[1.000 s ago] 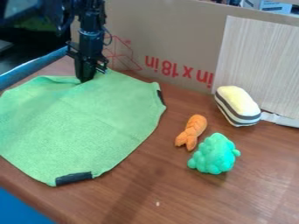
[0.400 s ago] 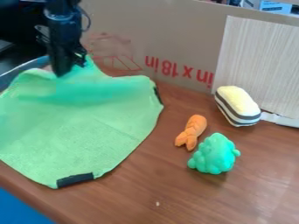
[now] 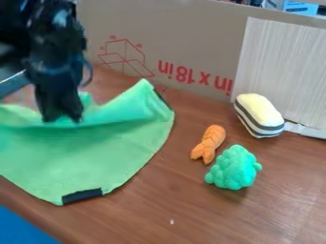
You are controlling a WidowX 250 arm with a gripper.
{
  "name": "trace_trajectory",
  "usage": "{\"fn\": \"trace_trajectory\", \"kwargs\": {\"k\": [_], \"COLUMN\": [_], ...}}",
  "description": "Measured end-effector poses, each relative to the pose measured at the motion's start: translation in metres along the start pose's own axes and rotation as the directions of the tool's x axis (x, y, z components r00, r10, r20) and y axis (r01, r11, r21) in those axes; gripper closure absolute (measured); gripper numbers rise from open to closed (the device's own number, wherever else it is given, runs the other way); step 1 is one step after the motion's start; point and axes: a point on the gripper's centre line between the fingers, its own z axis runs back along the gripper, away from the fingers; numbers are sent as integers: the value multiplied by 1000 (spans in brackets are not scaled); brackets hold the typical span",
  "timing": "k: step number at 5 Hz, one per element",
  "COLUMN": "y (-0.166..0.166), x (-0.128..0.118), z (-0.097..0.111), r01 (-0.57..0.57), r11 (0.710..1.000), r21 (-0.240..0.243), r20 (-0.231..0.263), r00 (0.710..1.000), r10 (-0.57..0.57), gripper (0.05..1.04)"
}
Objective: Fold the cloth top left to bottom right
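At the upper left, the black gripper (image 3: 62, 118) hangs over the cloth, shut on a pinched part of its upper area. The green cloth (image 3: 96, 157) lies over the left half of the table. Its upper part is lifted and gathered in a ridge around the fingertips, with a raised peak to the right of the gripper. The lower part lies flat, and a black patch is on its bottom corner. Another dark patch shows along the right edge.
An orange toy (image 3: 208, 144) and a green lumpy toy (image 3: 233, 167) are on the table (image 3: 210, 217) right of the cloth. A yellow toy with dark stripes (image 3: 259, 115) stands by the pale panel (image 3: 280, 71). A cardboard wall (image 3: 178, 40) runs along the back.
The gripper has moved left and toward the camera, pulling the cloth's top part with it. The cloth has lifted and folded into a ridge, uncovering table behind it. The toys have not moved.
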Motion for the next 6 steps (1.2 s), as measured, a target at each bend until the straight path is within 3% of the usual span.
{"fn": "trace_trajectory", "kwargs": {"k": [1,3,5,6], "y": [-26,-62,-67,-67], "x": [-30,-64,-75,-76], "z": [6,11,5,3], "r01": [57,124,96,135], "r11": [998,989,995,990], "r21": [39,77,23,-27], "r20": [37,67,-1,-47], "r00": [998,989,995,990], "r10": [-58,-129,-96,-136], "gripper": [1020,996,562,261]}}
